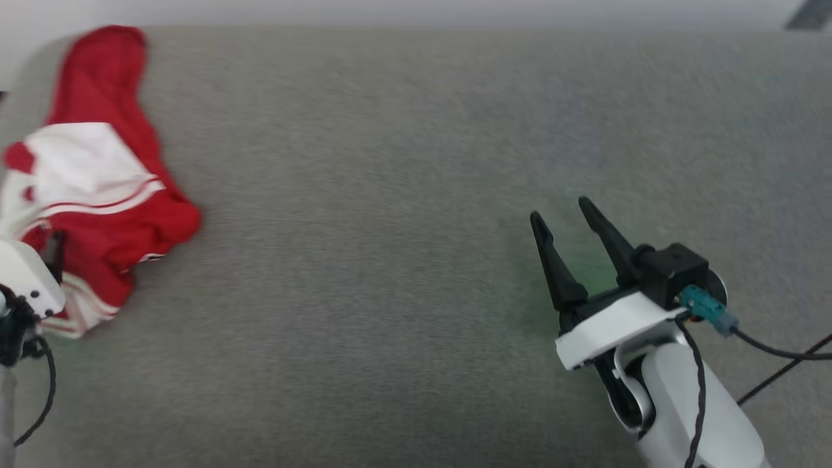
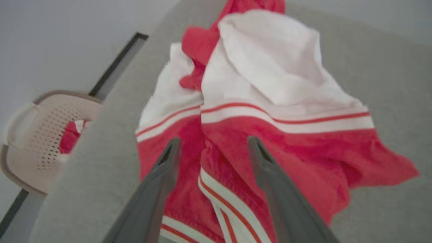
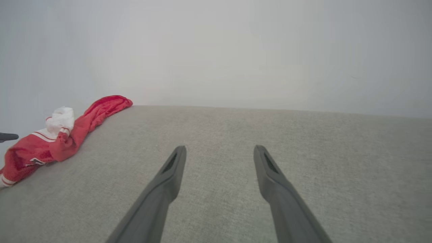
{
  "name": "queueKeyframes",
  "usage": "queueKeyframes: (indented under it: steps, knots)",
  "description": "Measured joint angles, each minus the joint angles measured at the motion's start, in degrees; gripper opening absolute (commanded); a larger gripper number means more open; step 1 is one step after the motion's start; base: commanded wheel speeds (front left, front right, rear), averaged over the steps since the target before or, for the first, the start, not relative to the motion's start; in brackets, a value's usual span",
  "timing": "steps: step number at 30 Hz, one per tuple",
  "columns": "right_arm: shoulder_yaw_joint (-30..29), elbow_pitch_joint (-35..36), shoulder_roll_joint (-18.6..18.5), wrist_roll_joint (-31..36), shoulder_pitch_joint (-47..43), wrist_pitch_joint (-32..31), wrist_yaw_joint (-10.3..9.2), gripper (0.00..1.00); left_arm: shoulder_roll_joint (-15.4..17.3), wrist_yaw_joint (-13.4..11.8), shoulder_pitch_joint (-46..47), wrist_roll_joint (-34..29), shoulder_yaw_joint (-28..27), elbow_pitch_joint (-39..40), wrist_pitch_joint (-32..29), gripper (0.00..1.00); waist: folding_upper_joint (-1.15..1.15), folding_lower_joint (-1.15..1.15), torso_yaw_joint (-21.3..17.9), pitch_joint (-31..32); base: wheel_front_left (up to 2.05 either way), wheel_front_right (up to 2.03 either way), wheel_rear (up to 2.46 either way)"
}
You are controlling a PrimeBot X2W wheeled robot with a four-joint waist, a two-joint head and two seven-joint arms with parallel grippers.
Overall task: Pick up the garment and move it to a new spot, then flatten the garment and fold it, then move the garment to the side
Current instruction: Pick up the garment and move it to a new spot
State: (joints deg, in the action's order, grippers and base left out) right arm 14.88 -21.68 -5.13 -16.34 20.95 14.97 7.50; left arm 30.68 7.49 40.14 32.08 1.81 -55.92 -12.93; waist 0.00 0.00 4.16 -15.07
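Observation:
The garment (image 1: 104, 195), bright red with white sleeve ends and striped trim, lies crumpled at the far left of the grey fabric surface (image 1: 403, 195). In the left wrist view the garment (image 2: 270, 135) lies just past my left gripper (image 2: 212, 145), whose open fingers hover over its red part with nothing between them. My left arm's white wrist (image 1: 23, 276) shows at the left edge of the head view, beside the garment's near end. My right gripper (image 1: 562, 214) stands open over bare surface well to the right; in its own view the gripper (image 3: 219, 152) is empty and the garment (image 3: 60, 138) lies far left.
A beige perforated basket (image 2: 40, 135) with something red inside sits beyond the surface's left edge, below it. A pale wall (image 3: 236, 50) runs behind the surface's far edge. Black cables (image 1: 780, 354) trail from my right wrist.

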Motion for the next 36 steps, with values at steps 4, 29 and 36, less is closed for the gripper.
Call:
queueKeyframes:
  steps: [4,29,36]
  knots:
    - [1.2,1.2,-0.2,-0.8,1.8,0.0,0.0,1.0,1.8,0.0,1.3,5.9,1.7,-0.2,-10.0,1.0,0.0,0.0,-3.0,-3.2,0.0,0.0,0.0]
    - [3.1,9.3,-2.1,-2.4,5.5,0.0,0.0,1.0,7.9,-0.3,2.3,12.3,12.0,4.8,-10.7,0.0,0.0,0.0,-7.3,-9.5,0.0,0.0,0.0]
    - [3.2,7.7,-1.1,-3.4,2.0,0.0,-0.01,1.0,8.2,0.0,2.9,9.3,16.8,9.1,3.4,0.0,0.0,0.0,-6.3,-2.6,0.0,0.0,0.0]
